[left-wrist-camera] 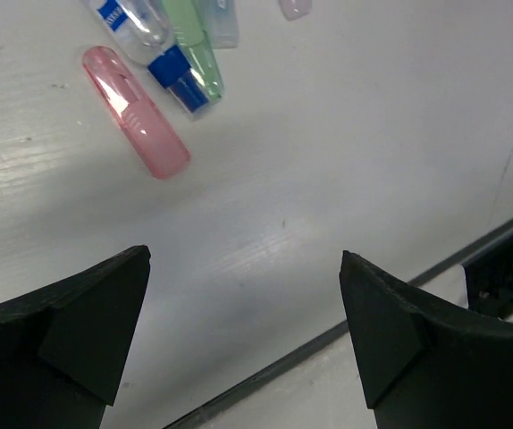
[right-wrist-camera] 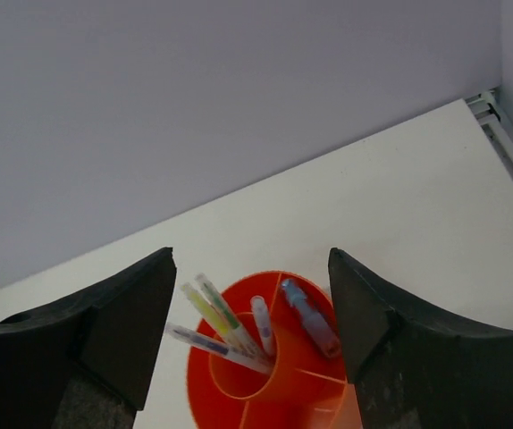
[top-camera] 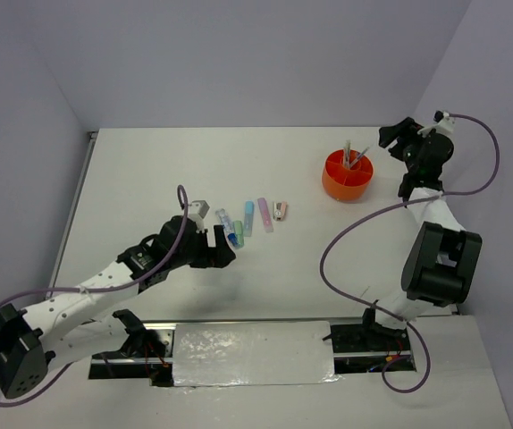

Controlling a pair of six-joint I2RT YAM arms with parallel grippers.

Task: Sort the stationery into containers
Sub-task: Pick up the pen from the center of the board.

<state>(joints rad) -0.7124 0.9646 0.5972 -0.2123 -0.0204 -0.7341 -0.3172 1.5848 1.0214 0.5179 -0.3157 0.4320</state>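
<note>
Several pastel stationery items point(top-camera: 248, 218) lie in a row mid-table. My left gripper point(top-camera: 227, 246) is open and empty at the row's near left end. The left wrist view shows a pink marker point(left-wrist-camera: 136, 112), a clear item with a blue cap point(left-wrist-camera: 163, 55) and a green one point(left-wrist-camera: 194, 49) ahead of the open gripper point(left-wrist-camera: 243, 268), not between the fingers. The orange pot point(top-camera: 347, 176) stands at the right. My right gripper point(top-camera: 394, 136) is open and empty, above and just right of it. The pot point(right-wrist-camera: 265, 380) holds several pens point(right-wrist-camera: 225, 326) in its centre and a blue marker point(right-wrist-camera: 308, 317) in an outer compartment.
A small pinkish item point(top-camera: 280, 210) ends the row on the right. Walls close the table at the back and both sides. A dark seam point(left-wrist-camera: 328, 335) runs along the table's near edge. The right arm's purple cable point(top-camera: 346, 234) loops over the table's right part.
</note>
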